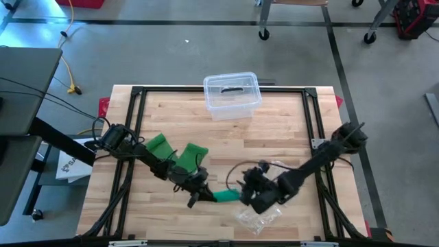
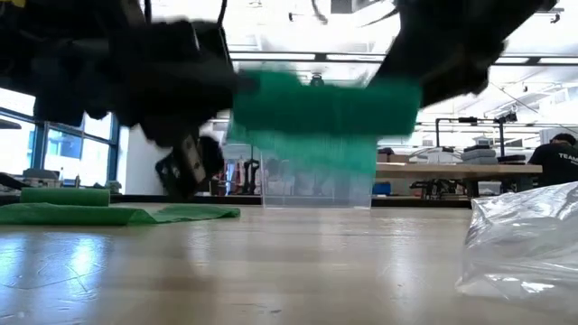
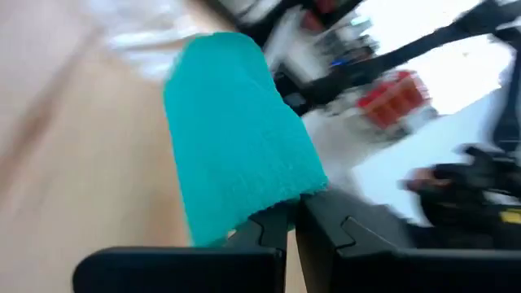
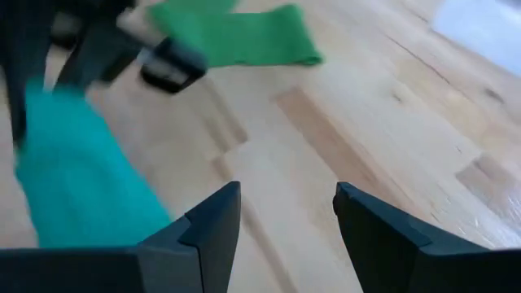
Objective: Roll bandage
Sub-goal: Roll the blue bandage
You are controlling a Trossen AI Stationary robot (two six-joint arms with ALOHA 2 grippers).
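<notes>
A teal-green bandage strip (image 1: pixel 225 196) hangs in the air between my two grippers and shows as a wide band (image 2: pixel 316 113) above the table in the low view. My left gripper (image 1: pixel 194 199) is shut on its left end. My right gripper (image 1: pixel 248 186) stands open at the strip's right end. Nothing lies between its fingers (image 4: pixel 286 199), and the strip (image 4: pixel 73 187) runs past the outer side of one finger. Two more green bandages (image 1: pixel 162 145) (image 1: pixel 193 155) lie flat on the table at the left. My left gripper pinches the strip's end (image 3: pixel 281 203) between its two shut fingers, coming nearly level from the table's left. The strip (image 3: pixel 232 138) reaches away from the fingers toward my right gripper, lifted clear of the table. Of my right gripper, I cannot tell whether its finger touches the strip.
A clear plastic box (image 1: pixel 232 96) stands at the table's far edge in the middle. A crumpled clear plastic bag (image 1: pixel 258 216) lies near the front edge, just below my right gripper. A green roll (image 2: pixel 63 196) rests on the flat bandage at the left.
</notes>
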